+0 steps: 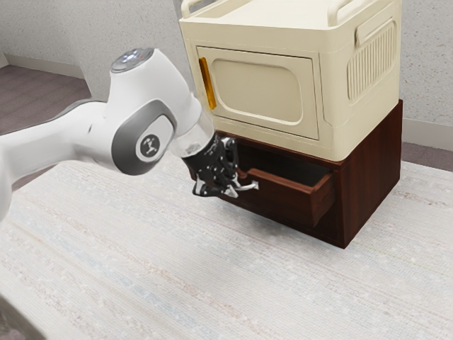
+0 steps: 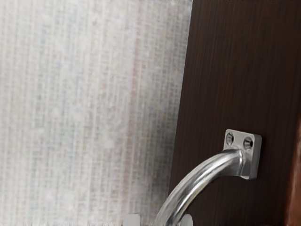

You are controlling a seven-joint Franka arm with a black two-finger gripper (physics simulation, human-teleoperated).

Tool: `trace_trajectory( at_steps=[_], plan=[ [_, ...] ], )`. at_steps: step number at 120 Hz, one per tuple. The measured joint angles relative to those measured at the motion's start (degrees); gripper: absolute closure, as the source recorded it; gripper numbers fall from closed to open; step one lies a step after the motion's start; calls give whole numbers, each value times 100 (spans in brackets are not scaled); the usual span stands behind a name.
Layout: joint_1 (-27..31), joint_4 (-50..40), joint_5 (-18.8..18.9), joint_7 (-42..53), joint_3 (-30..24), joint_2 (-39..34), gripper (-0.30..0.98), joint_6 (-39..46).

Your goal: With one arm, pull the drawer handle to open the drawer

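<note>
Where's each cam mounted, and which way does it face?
Exterior: at the arm's side, looking down at the cabinet, part-open drawer and cream unit; shows the arm and gripper.
Wrist: on the hand, facing the drawer front and table; bits of gripper at the lower edge.
Shared: drawer front, handle, table, gripper.

I seem to be in a plain indoor room, probably in a home, though I can't tell which room. Behind my work are speckled pale-grey walls [image 1: 42,30], edged by a light, flat baseboard [image 1: 426,133], and a dull purplish-brown plank floor [image 1: 42,91]. The broad, whitish, woven-looking surface [image 1: 141,262] with faint coloured stripes and the dark reddish-brown wooden drawer cabinet [image 1: 371,170] look domestic to me too.
</note>
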Motion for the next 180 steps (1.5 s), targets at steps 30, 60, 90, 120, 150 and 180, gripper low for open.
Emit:
trace_trajectory(
  at_steps=[30,60,90,120,150,180],
  plan=[
    [12,-383,4,-19,-18,-360,79,7],
    [13,-786,4,-32,-21,-752,79,29],
    [21,-1167,10,-41,-24,-1087,79,41],
    [28,-1531,39,-46,-29,-1432,79,74],
    [30,-1712,55,-50,-26,-1618,79,96],
    [81,-1738,56,-48,-24,-1718,79,21]
  ],
)
